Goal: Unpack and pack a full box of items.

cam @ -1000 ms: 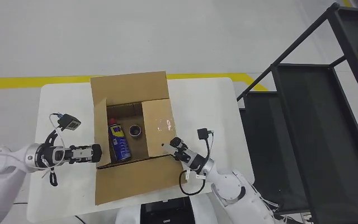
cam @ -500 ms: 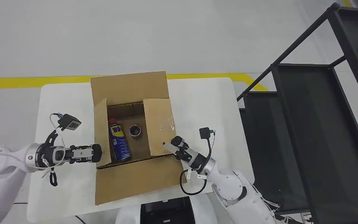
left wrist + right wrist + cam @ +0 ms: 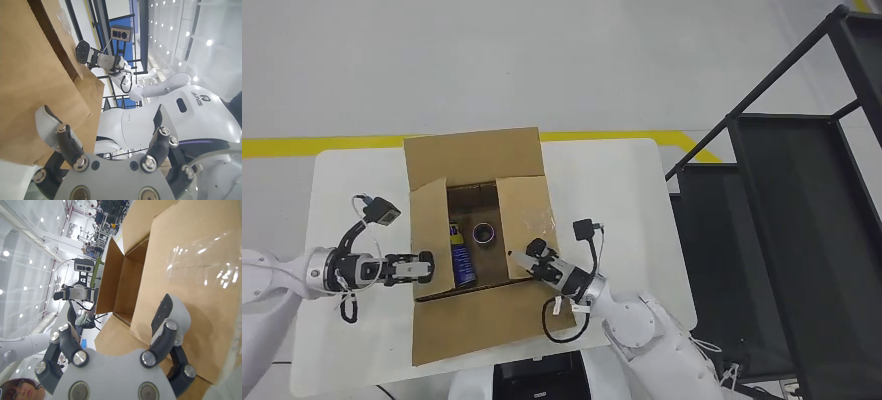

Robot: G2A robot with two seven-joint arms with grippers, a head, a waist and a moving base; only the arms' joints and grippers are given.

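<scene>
The open cardboard box (image 3: pixel 474 158) stands mid-table. Inside lie a blue and yellow spray can (image 3: pixel 459 262), partly hidden under the left flap (image 3: pixel 430 228), and a small dark round tin (image 3: pixel 483 233). My left gripper (image 3: pixel 422 266) is open at the outside of the left flap; one of its fingers (image 3: pixel 47 123) rests against the cardboard (image 3: pixel 28 75). My right gripper (image 3: pixel 528 256) is open at the near corner of the taped right flap (image 3: pixel 523 215). In the right wrist view the right gripper (image 3: pixel 117 313) has that flap's edge (image 3: pixel 143 294) between its fingers.
The white table (image 3: pixel 352 180) has bare room to the left and right of the box. The near flap (image 3: pixel 482 315) lies folded out toward the table's front edge. A black metal rack (image 3: pixel 782 220) stands to the right of the table.
The left gripper has moved right against the left flap, which now leans inward over part of the spray can. The right gripper has slid left along the right flap's near edge.
</scene>
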